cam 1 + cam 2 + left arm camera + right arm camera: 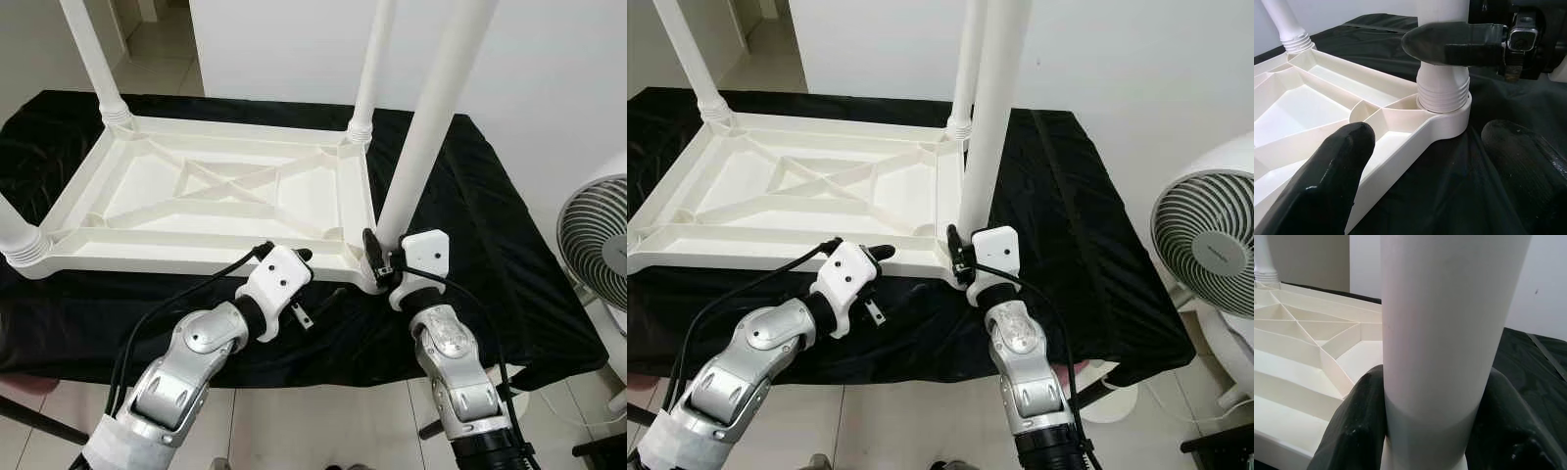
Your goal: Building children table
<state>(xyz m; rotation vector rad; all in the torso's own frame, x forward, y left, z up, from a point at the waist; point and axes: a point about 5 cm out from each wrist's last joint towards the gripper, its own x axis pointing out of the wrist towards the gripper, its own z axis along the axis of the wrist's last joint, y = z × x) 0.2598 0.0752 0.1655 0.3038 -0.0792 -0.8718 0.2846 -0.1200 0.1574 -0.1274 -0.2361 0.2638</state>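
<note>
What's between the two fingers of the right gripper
The white table leg. In the right wrist view the right gripper has a black finger pressed on each side of it, just above its socket in the upturned tabletop.

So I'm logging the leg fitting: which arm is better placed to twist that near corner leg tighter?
Right. The right gripper already has its fingers closed around the leg just above its socket. The left gripper is open beside the tabletop edge, holding nothing.

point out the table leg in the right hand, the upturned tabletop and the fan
table leg (421, 147), left eye view, mid shaft
upturned tabletop (147, 181), left eye view, ribbed underside
fan (1205, 245), right eye view, grille
</note>
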